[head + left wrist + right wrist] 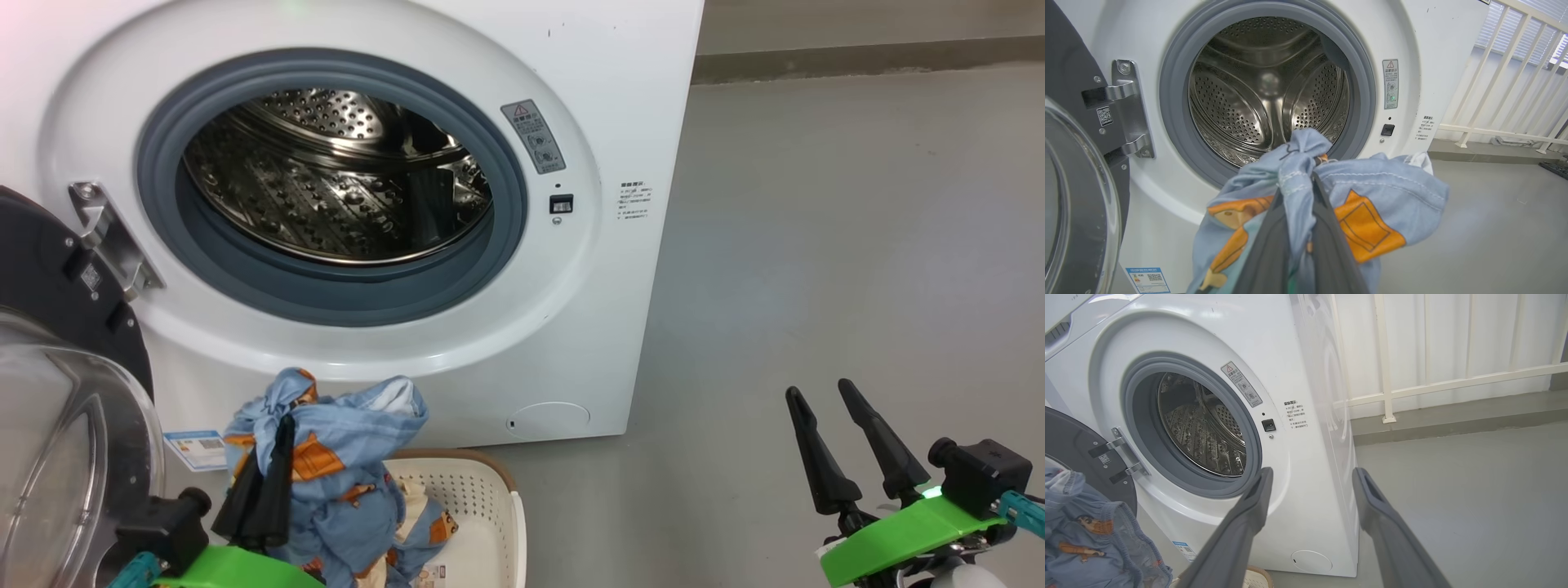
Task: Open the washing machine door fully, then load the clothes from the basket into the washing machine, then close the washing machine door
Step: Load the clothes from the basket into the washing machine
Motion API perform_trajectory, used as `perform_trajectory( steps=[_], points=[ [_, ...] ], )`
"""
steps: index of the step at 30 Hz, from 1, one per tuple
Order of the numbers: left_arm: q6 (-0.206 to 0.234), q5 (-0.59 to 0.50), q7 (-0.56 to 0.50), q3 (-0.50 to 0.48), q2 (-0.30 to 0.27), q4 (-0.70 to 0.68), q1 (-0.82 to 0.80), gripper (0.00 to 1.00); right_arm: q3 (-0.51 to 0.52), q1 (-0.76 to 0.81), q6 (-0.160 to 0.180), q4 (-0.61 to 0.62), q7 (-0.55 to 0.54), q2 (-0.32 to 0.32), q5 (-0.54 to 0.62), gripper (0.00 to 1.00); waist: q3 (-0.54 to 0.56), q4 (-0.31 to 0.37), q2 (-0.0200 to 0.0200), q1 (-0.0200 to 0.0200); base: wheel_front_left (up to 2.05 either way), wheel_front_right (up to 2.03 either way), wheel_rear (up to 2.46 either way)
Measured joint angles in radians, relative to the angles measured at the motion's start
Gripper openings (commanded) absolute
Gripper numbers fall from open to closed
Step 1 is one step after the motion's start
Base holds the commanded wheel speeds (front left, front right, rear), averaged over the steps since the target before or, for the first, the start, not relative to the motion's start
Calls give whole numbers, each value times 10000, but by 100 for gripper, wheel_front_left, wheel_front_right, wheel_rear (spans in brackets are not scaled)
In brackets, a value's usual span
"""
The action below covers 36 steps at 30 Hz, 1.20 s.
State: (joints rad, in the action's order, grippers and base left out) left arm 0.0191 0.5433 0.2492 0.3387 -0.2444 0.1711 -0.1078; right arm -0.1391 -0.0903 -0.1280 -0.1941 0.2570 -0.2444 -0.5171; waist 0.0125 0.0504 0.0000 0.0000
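The white washing machine (620, 106) stands with its steel drum (335, 180) exposed and nothing inside. Its door (57, 392) hangs swung out at the left, glass bowl toward me. My left gripper (273, 441) is shut on the clothes (343, 457), a light blue bundle with orange-brown prints lifted above the basket (482, 490). In the left wrist view the clothes (1372, 204) drape over the fingers just below the drum mouth (1265, 85). My right gripper (824, 400) stands open over the floor at the lower right, nothing between its fingers (1249, 506).
Grey floor (857, 245) stretches to the right of the machine. A white railing (1384, 355) and wall stand behind. The door hinge bracket (106, 237) sits at the left of the opening, and a blue label sticker (196, 449) low on the machine's front.
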Motion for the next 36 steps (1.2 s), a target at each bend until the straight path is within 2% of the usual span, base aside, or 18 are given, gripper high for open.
perform_trajectory(
  steps=[13,23,33,36],
  points=[
    [372,-140,-96,73,-113,-675,209,0,184,95,0,67,0,-42,27,100,-14,43,0,0,0,0,0],
    [384,-234,-115,199,-148,-732,128,0,196,94,0,71,0,-40,52,100,-179,31,0,0,0,0,0],
    [245,-516,-117,288,-291,-662,-1430,0,215,56,0,132,0,-17,171,100,-666,102,1,0,0,0,0],
    [15,-585,-117,259,-311,-403,-2431,0,224,-182,0,257,0,69,242,100,-1078,180,0,0,0,0,0]
  ],
)
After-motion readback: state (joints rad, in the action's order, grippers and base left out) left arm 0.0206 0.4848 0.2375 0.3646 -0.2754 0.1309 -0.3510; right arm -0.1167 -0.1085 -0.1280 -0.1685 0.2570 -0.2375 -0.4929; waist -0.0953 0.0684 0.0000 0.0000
